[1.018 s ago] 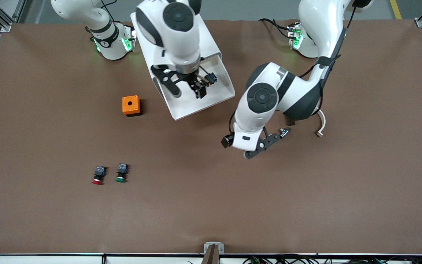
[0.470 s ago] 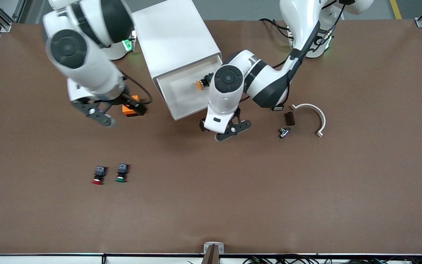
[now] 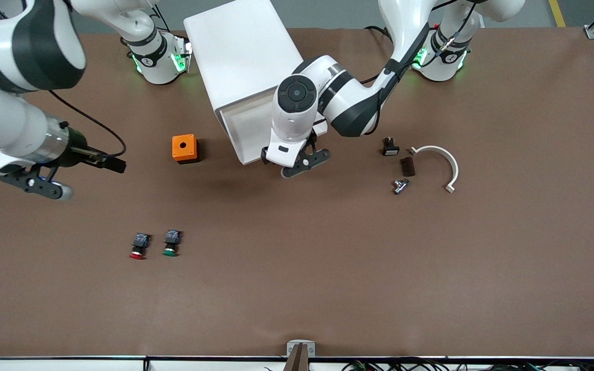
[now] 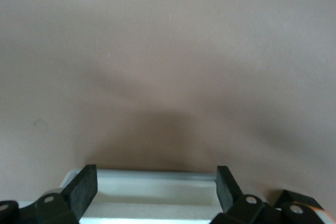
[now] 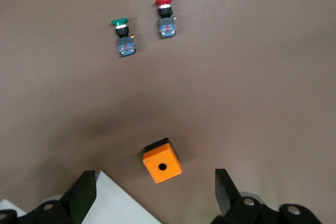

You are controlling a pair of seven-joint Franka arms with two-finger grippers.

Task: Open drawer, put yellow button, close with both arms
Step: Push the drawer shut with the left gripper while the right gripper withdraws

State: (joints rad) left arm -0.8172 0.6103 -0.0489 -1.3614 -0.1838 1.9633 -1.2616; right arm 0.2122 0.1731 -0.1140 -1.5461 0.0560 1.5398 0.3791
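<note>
At the cabinet's (image 3: 235,56) open face, the drawer (image 3: 243,129) stands pulled out toward the front camera, and this is the landmark for what follows. A second ago the right gripper hung over the tray; half a second ago the yellow button lay inside it, near the edge toward the left arm's end. Now I cannot see the button, because the left arm's wrist covers that part of the tray, so I judge that it is in the drawer rather than see it there. The left gripper (image 3: 299,162) has come from the open table to the drawer front. Its wrist view shows the fingers (image 4: 84,187) spread wide on either side of the pale front lip (image 4: 152,190), and they hold nothing. The right gripper (image 3: 34,183) has swung well away from the cabinet, over the table toward the right arm's end. It is also wide open and empty, and it looks down on the orange box (image 5: 162,167), the green-capped button (image 5: 123,38) and the red-capped button (image 5: 165,17). I read the placing as done and only the closing as left. The left arm is set to push, and the right arm can stay away from the cabinet.
</note>
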